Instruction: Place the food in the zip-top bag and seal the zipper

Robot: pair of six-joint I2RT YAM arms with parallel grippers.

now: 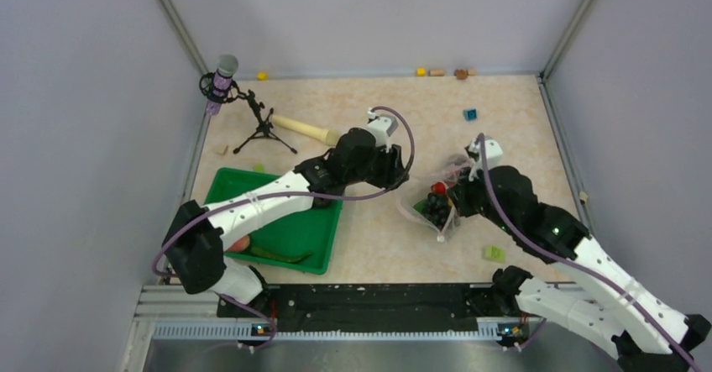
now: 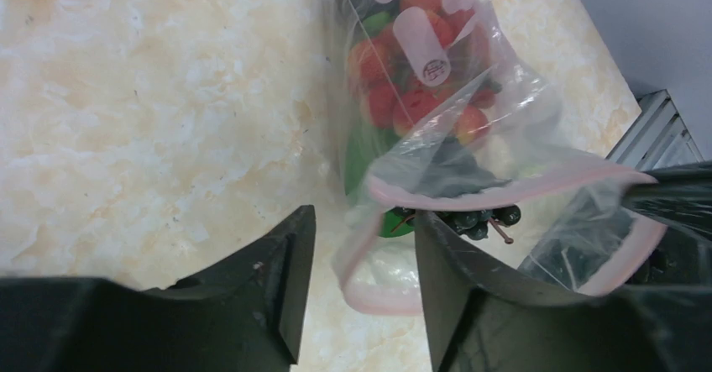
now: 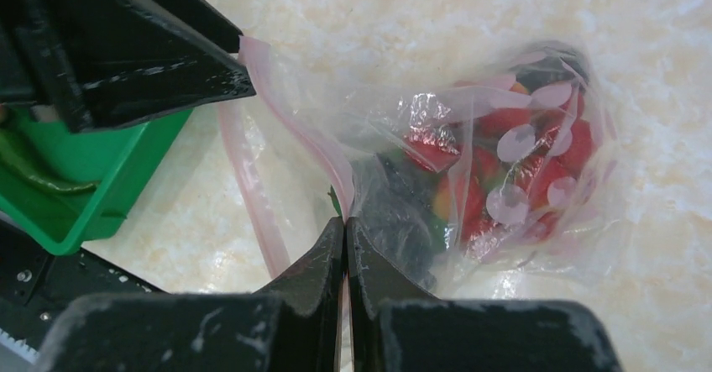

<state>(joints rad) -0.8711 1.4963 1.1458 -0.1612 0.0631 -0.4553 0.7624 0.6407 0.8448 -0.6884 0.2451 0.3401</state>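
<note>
Most of the food is already inside the zip-top bag, which the right hand holds up by its mouth, right of the green tray. The strawberries and dark berries show through the plastic, along with something green I cannot name. Two items remain in the tray: a reddish-yellow piece, probably the peach, and a long dark piece beside it, too small to identify. The right hand is pinched tight on the zipper at one side of the mouth. The left hand stands at the opposite side with its jaws well apart and grips nothing; a fold of the pink strip lies in the gap between its fingers. The mouth gapes, with the strip bowed apart, so the seal is not made. In my judgement the loading is nearly complete. What is left is the tray's last pieces, then pressing the zipper shut along its full width.
</note>
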